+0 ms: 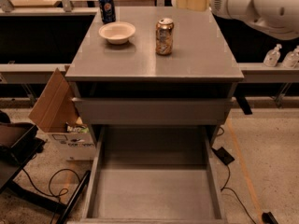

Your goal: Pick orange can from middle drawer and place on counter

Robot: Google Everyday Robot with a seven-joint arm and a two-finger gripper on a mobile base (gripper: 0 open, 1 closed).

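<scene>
Standing upright on the desk (140, 62), the orange can (164, 36) is clear of both the middle drawer (154, 190) and the jaws.

Nearest, below and in front of the orange can, the middle drawer is pulled open with nothing on its grey floor. The can itself sits near the middle of the desk, long axis vertical and silver top up. A white bowl (117, 31) rests near the can on its left, and a dark blue can (107, 7) stands farther back on that side. Higher up, above the orange can and to its right, the jaws of the single white arm (252, 3) hang over the desk's right side, well apart from the can and holding nothing. I cannot tell how wide they stand. The placing looks done, so a retreat need only go away from the can.
</scene>
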